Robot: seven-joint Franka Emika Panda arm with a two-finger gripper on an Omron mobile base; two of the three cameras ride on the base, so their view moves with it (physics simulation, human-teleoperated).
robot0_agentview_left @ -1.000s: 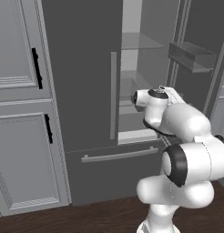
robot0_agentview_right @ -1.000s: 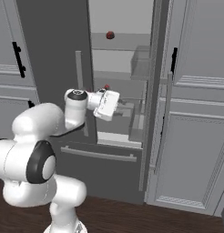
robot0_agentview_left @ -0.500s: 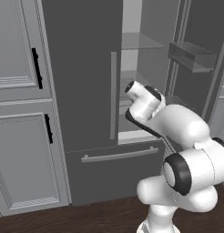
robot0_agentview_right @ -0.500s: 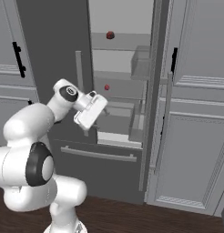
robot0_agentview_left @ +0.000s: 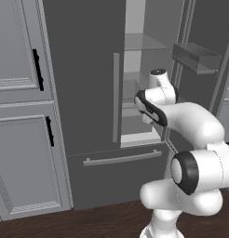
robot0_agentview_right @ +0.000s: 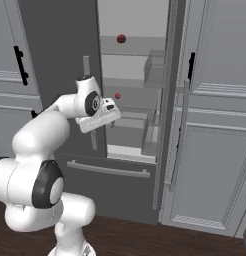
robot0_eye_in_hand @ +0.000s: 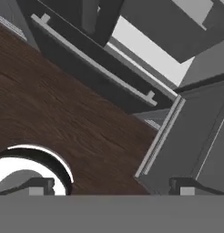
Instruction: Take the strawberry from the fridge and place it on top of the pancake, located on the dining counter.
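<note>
- Claw (robot0_eye_in_hand: pixel 111 186) points down toward the floor; its two dark fingertips (robot0_eye_in_hand: pixel 38 185) stand far apart at the bottom of the hand view with nothing between them, so it is released and empty.
- Seen from the right base view, the claw (robot0_agentview_right: pixel 112 111) hangs in front of the open right half of the fridge (robot0_agentview_right: pixel 60 60), at about the height of the middle shelf.
- Strawberry (robot0_agentview_right: pixel 117 96), a small red thing, sits on the middle glass shelf inside the fridge, just beyond the claw and apart from it.
- Another small dark red round thing (robot0_agentview_right: pixel 121 38) rests on the upper shelf, above the strawberry.
- Left fridge door is shut, its long pale handle (robot0_agentview_left: pixel 116 96) upright; the right door (robot0_agentview_right: pixel 171 100) is swung open, with clear bins on its inner side.
- Lower drawer (robot0_agentview_left: pixel 116 173) of the fridge is closed, its horizontal bar (robot0_eye_in_hand: pixel 93 63) across the front.
- Light grey panelled cabinets (robot0_agentview_left: pixel 21 116) with black handles stand on both sides of the fridge.
- Floor (robot0_eye_in_hand: pixel 54 118) below the fridge is dark brown wood planking.
- No readable writing or labels on any surface.
</note>
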